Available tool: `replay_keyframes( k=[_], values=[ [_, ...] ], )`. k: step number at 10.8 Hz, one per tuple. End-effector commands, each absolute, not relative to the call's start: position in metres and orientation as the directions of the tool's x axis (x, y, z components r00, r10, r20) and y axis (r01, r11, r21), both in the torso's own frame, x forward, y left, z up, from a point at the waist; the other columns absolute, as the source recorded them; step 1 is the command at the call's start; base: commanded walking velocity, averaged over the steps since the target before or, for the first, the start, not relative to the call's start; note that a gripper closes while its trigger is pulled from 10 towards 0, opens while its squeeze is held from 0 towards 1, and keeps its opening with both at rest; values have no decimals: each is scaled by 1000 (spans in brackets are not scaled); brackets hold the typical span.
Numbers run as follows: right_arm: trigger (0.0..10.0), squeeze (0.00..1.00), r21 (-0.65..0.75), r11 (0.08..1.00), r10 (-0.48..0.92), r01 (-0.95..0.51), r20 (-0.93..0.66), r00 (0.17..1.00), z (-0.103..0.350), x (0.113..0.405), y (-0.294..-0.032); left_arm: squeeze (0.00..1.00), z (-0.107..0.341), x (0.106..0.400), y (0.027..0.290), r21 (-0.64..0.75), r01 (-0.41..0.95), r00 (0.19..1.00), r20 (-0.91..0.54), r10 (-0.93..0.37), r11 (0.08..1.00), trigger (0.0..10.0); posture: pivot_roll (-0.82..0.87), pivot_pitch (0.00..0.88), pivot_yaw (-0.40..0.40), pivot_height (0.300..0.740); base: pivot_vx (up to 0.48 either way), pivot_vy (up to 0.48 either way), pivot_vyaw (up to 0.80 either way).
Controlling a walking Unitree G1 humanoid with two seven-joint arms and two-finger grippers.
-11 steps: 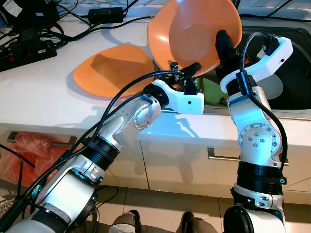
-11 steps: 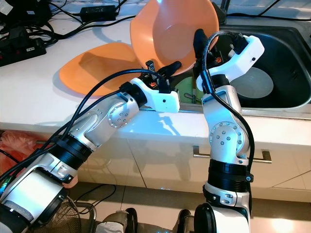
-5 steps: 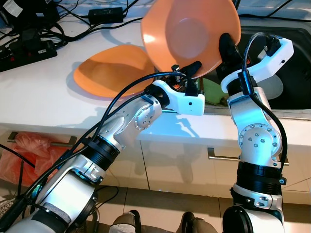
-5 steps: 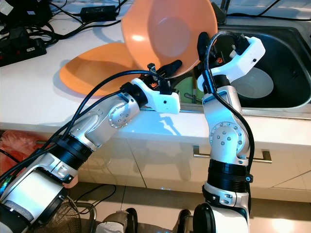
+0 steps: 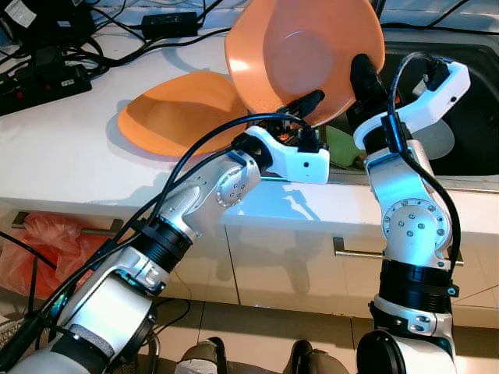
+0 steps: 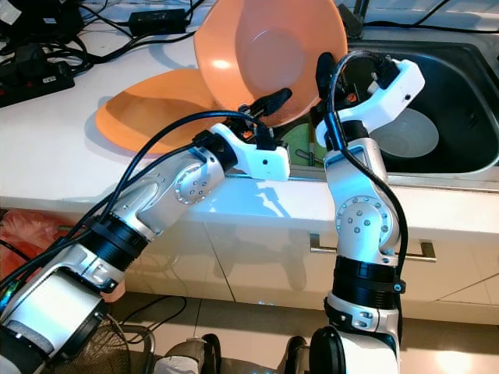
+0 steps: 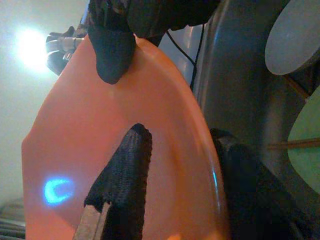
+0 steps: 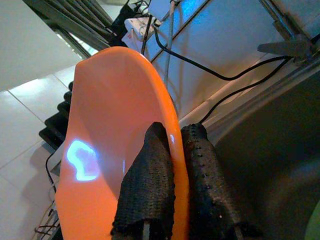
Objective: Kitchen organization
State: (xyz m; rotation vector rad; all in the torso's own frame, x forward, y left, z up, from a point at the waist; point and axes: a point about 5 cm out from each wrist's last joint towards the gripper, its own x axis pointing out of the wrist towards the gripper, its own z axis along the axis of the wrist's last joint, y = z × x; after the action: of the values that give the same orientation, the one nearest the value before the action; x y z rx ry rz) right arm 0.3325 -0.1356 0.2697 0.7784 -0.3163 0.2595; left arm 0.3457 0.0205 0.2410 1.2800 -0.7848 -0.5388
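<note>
Cabinet fronts with a bar handle sit nearest the robot, below both forearms. Above them runs the white countertop, its edge directly under the two wrists.

Left gripper is raised over the counter edge. One finger lies inside the tilted orange bowl near its lower rim. The left wrist view shows that finger on the bowl's inner surface and a second dark finger on the far side of the rim, so the jaws straddle the bowl wall. Whether they press firmly cannot be told.

Right gripper is just to the right of the left one, at the bowl's right rim. The right wrist view shows its fingers closed on the rim, one on each face of the wall: it is clamped on the orange bowl. The bowl is held on edge in the air between the two grippers, hollow facing the robot, above the boundary of counter and sink.

Left of the grippers, an orange plate lies flat on the counter, partly behind the bowl. Right of and beyond the right gripper, the dark sink holds a pale round plate. A green object lies just below the bowl at the sink's near edge.

Farthest, beyond the left gripper, black cables and a power strip rest on the counter.
</note>
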Motion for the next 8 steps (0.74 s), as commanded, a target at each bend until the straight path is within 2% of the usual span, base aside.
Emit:
replay_keyframes(
  k=[1,4,5,6,8],
  values=[
    [0,0,653,664,116,-364,392,913,274,331,-134,1000,248,344,18,969,-96,613,237,-754,227,10000,146,160,69,740,0,0,0],
    [0,0,670,669,79,-323,369,926,271,334,-139,1000,246,340,16,971,-88,594,232,-771,224,10000,149,160,65,740,0,0,0],
    [0,0,679,674,48,-291,352,935,270,336,-143,914,241,340,16,976,-72,598,207,-774,205,10000,148,160,63,740,0,0,0],
    [0,0,685,678,27,-269,342,939,269,338,-146,0,239,340,16,977,-57,601,197,-775,204,10000,147,161,62,740,0,0,0],
    [0,0,726,663,-62,-185,300,952,268,344,-159,0,238,339,16,977,-57,599,196,-776,203,10000,151,159,60,740,0,0,0]
  ],
)
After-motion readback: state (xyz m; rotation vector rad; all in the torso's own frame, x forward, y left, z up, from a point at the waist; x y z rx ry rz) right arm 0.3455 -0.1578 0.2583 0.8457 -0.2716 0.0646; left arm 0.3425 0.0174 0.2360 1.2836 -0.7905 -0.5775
